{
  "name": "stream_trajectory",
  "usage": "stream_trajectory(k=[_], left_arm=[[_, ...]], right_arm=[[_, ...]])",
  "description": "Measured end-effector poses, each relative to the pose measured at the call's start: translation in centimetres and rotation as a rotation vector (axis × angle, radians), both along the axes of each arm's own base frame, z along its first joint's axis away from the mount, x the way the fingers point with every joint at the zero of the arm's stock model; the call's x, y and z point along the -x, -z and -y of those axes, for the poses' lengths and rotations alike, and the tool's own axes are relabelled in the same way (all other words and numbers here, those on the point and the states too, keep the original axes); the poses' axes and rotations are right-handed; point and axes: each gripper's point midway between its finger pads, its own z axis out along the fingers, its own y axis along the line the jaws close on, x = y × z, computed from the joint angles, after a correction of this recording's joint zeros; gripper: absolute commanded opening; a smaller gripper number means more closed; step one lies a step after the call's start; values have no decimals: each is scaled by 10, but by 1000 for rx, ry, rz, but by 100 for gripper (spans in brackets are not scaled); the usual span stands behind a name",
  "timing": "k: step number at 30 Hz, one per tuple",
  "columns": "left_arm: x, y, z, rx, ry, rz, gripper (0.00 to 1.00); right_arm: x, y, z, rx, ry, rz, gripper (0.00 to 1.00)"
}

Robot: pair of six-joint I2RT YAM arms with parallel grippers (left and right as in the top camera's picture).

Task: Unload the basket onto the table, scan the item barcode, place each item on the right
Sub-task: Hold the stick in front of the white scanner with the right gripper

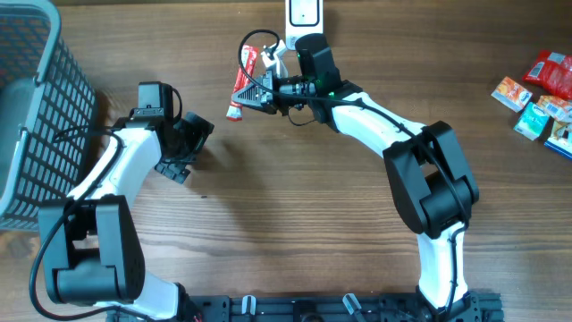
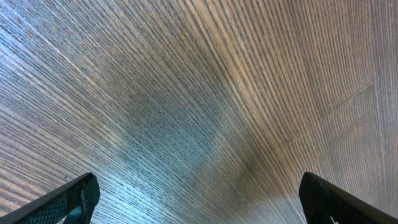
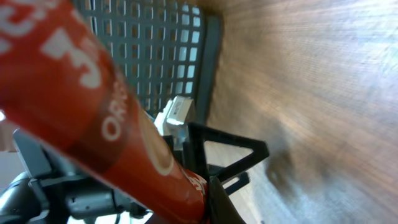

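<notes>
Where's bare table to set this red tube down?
Widest bare table lies between the left arm and right arm; more right of that arm, below the packets. Crowded at the scanner and basket.

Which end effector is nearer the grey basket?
Left. The left end effector hangs open beside the basket; the right end effector is farther off, shut on the red tube.

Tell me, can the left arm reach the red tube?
Probably yes. The open left fingers sit close to the red tube, with only bare table between them. But the right fingers are clamped on it.
</notes>
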Motion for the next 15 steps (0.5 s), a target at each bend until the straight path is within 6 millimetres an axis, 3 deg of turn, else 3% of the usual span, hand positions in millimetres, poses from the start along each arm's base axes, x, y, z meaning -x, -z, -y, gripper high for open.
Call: stream_trajectory(k=[10,15], left_arm=[[0,0,0,0,0,0,100],[0,0,0,0,0,0,100]], right_arm=[[-1,-2,0,-6,8,-17,4],[-15,15,3,80,98,31,5]])
